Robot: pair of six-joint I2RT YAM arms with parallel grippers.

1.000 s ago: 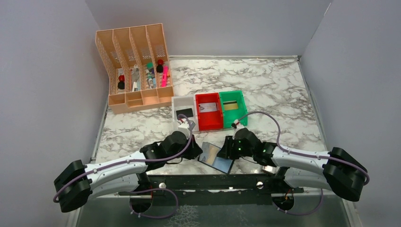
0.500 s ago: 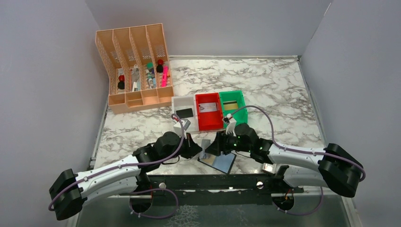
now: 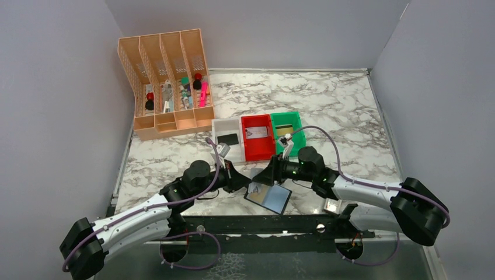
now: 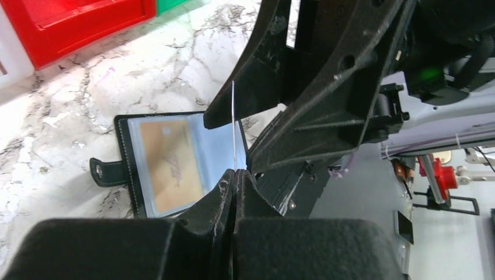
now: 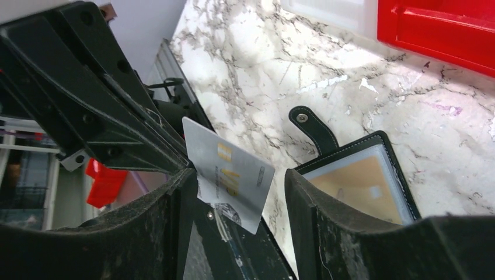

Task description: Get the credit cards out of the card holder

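Credit card (image 5: pixel 230 175), silver-grey with gold print, is pinched at its edge in the pressed-together jaws of the left gripper (image 4: pixel 234 175). It stands between the spread jaws of the right gripper (image 5: pixel 236 181). Beneath them the card holder (image 3: pixel 271 199) lies open near the table's (image 3: pixel 338 111) near edge, with a yellowish-gold card (image 4: pixel 169 163) in its pocket.

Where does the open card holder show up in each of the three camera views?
Top external: the card holder lies at lower centre.
Left wrist: the card holder is left of centre, below the middle.
Right wrist: the card holder is at lower right.
Shared landmark: the red bin.
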